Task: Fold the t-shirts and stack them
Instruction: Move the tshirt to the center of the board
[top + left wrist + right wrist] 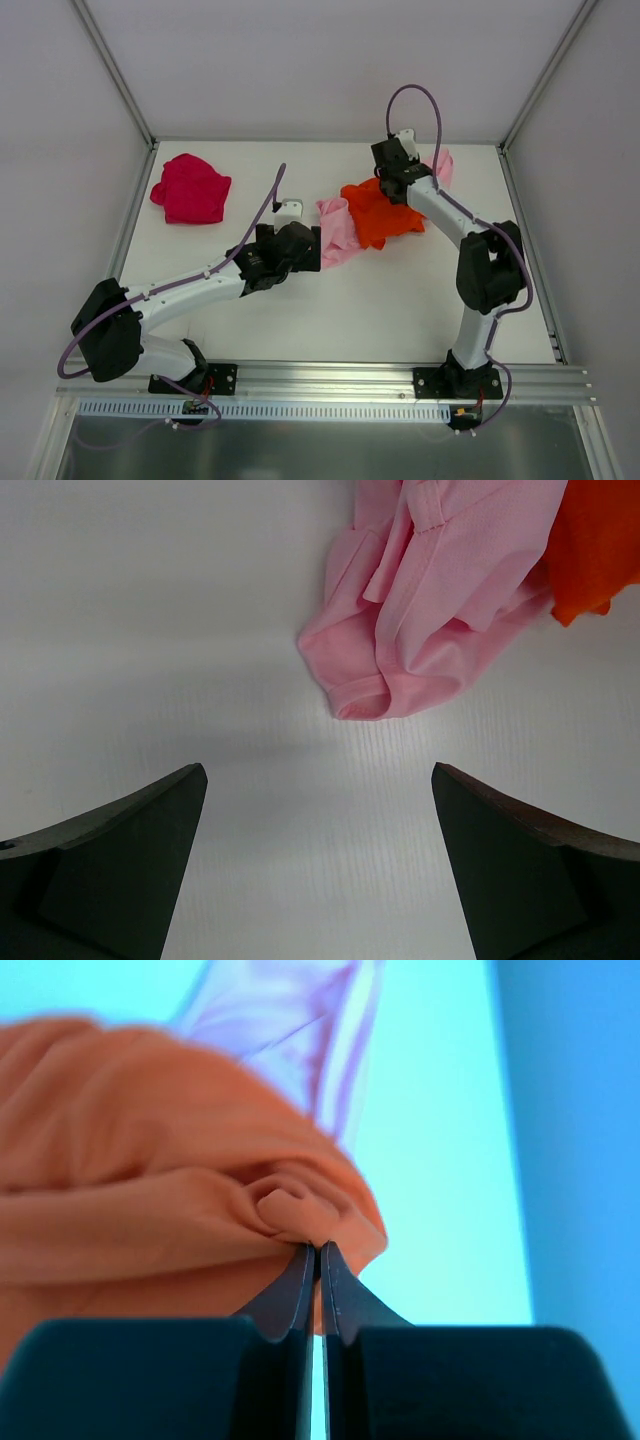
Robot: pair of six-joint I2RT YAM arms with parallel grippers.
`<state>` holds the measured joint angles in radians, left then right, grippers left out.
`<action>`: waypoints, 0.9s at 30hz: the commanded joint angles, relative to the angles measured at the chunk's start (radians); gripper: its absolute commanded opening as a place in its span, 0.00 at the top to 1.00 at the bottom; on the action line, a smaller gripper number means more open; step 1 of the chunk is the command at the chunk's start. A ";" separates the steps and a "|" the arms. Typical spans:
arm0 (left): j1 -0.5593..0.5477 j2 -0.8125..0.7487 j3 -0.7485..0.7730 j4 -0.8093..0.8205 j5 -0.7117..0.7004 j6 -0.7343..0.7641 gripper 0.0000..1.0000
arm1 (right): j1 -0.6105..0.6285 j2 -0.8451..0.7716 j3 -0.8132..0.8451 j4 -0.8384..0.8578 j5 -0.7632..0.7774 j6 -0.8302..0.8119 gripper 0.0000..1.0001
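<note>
Right now the right gripper (318, 1252) is pinching a bunched fold of the orange t-shirt (150, 1210), likely to drag it off the pink t-shirt (440, 590) beyond; the left gripper (318, 775) is hovering spread wide, pink hem just ahead, red t-shirt (190, 188) lying well apart.

The upper t-shirt (380, 215) is taken as the landmark on the table (400, 310). It is laid across the lower t-shirt (338, 232), which is left showing at its left side and again behind it (toward the far right). The lone t-shirt (192, 188) is placed well apart to its left, slightly farther back. The left gripper (320, 770) is set left of it, just beside the lower t-shirt. The right gripper (318, 1250) is met at its far edge, where a fold is pinched.
</note>
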<state>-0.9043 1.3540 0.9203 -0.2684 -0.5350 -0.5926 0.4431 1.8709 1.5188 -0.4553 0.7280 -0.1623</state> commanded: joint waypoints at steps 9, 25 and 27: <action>-0.008 -0.001 0.017 0.005 -0.036 -0.022 0.01 | -0.132 0.190 0.502 -0.335 0.592 0.096 0.99; -0.008 0.002 0.018 0.008 -0.008 -0.023 0.01 | -0.495 0.068 0.314 -0.500 0.403 0.497 0.99; -0.008 -0.004 0.017 0.012 0.001 -0.024 0.01 | -0.518 0.044 0.296 -0.490 0.392 0.488 0.99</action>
<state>-0.9043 1.3613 0.9203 -0.2687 -0.5335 -0.5926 -0.0284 2.0312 1.8267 -0.9512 1.1198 0.2657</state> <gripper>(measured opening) 0.987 0.025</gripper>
